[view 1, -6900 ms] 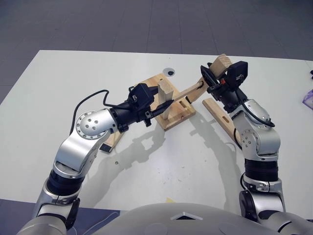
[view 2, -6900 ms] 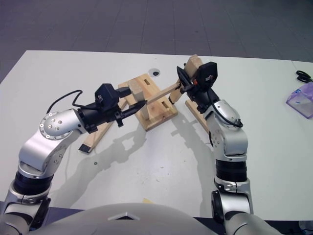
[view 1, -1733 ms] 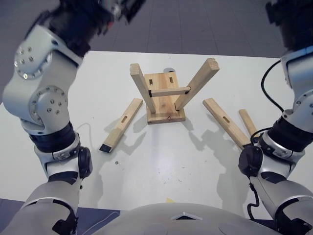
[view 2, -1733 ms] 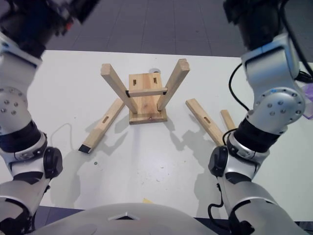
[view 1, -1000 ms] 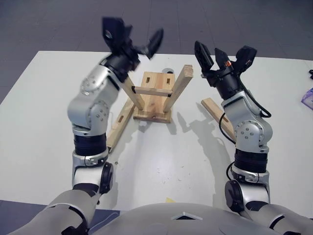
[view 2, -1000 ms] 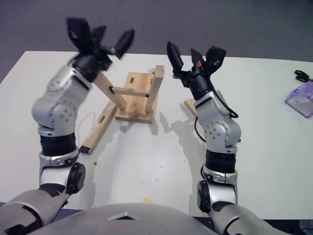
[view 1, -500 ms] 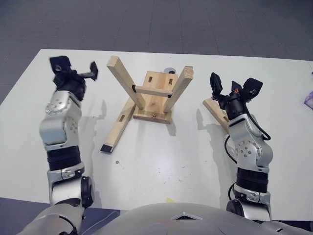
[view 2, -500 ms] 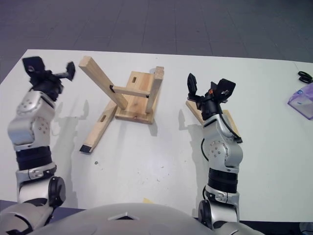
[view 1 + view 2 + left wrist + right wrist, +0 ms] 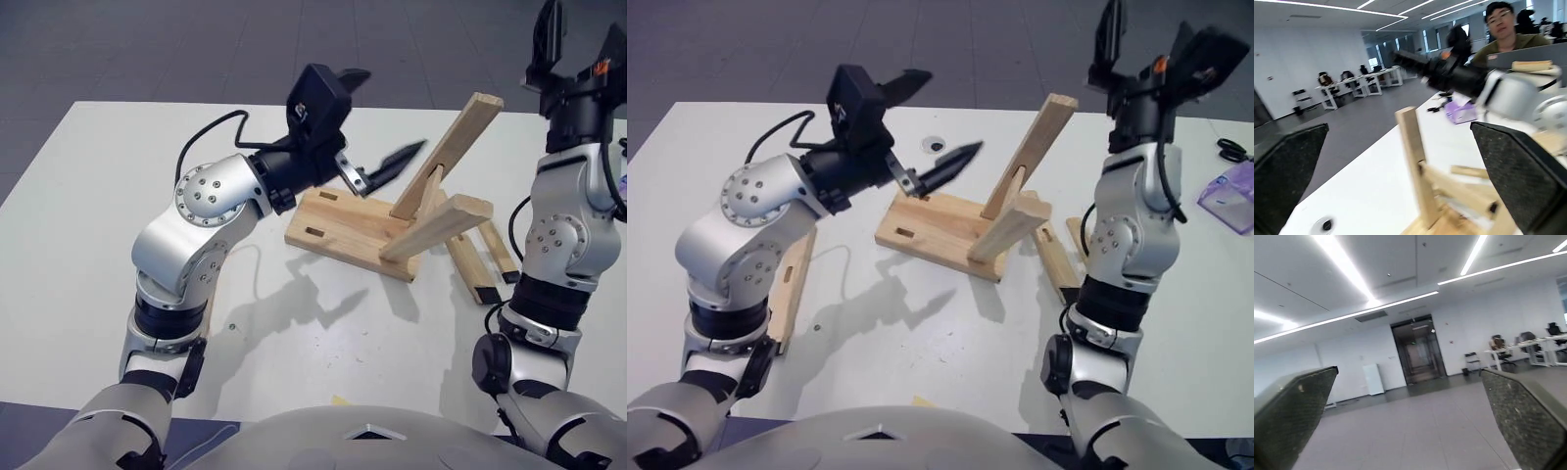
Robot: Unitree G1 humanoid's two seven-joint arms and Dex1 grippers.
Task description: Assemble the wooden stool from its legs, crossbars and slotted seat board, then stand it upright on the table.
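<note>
The slotted seat board (image 9: 338,228) lies flat on the white table with two legs plugged in. One leg (image 9: 447,155) leans up toward the right, the other leg (image 9: 438,224) tilts low, and a crossbar (image 9: 1024,201) joins them. My left gripper (image 9: 389,112) hovers open well above the board's far edge, left of the taller leg, touching nothing. In the left wrist view that leg (image 9: 1415,171) stands between its pads (image 9: 1283,171). My right gripper (image 9: 1158,34) is raised high above the table's right side, open and empty, pointing upward.
A loose leg (image 9: 792,279) lies on the table under my left arm. Another loose leg (image 9: 473,266) and a short crossbar (image 9: 500,251) lie right of the board. A purple box (image 9: 1234,196) and scissors (image 9: 1232,149) sit at the far right, and a round hole (image 9: 934,145) is behind the board.
My left arm swung in from the far left to above the board. My right gripper rose higher. The board with its legs now sits farther right, turned, with the legs leaning right.
</note>
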